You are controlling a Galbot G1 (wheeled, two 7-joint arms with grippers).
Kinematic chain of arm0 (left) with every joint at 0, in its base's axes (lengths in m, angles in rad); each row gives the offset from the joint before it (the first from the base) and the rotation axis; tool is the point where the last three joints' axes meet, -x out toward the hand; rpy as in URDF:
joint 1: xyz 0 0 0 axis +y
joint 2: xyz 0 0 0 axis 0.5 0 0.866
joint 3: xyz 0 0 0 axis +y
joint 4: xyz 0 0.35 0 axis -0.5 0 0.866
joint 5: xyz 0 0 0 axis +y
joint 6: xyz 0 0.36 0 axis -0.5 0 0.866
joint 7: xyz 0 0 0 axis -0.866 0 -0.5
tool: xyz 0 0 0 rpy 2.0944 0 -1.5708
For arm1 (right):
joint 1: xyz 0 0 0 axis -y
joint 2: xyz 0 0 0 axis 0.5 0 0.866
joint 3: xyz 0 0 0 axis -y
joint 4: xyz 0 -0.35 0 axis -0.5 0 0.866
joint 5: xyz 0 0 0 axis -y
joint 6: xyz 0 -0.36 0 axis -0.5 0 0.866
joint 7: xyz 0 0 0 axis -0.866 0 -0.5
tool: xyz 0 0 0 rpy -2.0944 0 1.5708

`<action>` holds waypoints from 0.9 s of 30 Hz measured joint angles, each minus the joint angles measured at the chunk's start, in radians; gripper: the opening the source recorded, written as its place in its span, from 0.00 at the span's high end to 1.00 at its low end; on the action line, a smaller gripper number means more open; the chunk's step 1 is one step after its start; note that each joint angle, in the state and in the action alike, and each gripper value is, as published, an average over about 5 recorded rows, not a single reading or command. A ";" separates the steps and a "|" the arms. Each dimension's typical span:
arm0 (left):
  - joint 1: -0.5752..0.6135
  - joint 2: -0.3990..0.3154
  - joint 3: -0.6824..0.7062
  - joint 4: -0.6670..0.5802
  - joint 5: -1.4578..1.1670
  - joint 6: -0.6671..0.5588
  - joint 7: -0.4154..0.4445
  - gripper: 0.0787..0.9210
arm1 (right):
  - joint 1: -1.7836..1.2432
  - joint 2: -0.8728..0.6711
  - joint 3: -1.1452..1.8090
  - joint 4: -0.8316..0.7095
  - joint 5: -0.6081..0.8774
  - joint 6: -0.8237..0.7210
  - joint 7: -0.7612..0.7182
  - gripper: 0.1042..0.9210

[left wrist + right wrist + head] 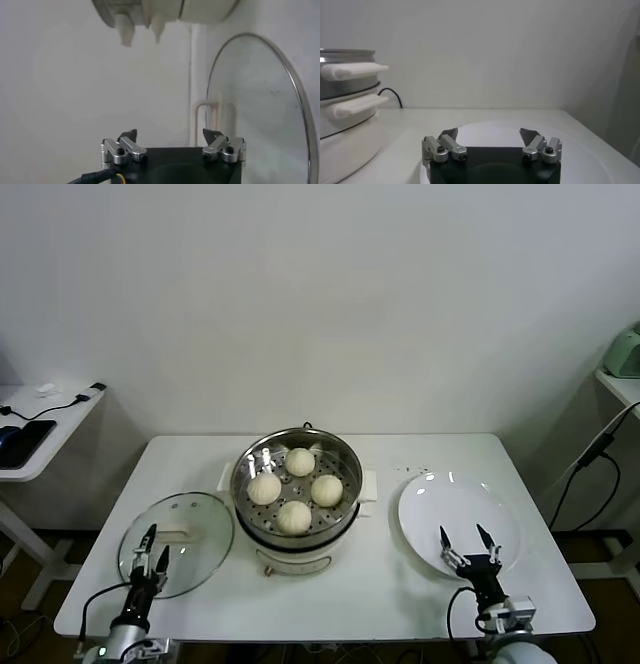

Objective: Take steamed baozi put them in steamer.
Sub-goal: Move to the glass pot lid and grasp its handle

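Hovering with fingers spread and empty, the right gripper point(472, 542) hangs over the near edge of the flat round white plate point(440, 499); the left gripper point(150, 546), equally spread and empty, sits above the round glass lid point(195, 524). Between them, the shiny round stainless-steel steamer point(252, 459) holds four cream-white steamed baozi point(294, 516) on its perforated tray, on a white table point(400, 594) before a white wall.

Shiny perforated metal steamer point(297, 474) holds smooth matt baozi point(294, 517); glass lid point(176, 542), glossy white plate point(458, 522).
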 measured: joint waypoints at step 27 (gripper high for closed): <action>-0.172 -0.006 0.045 0.181 0.076 0.059 0.004 0.34 | -0.021 0.020 0.001 -0.006 -0.027 0.006 -0.004 0.12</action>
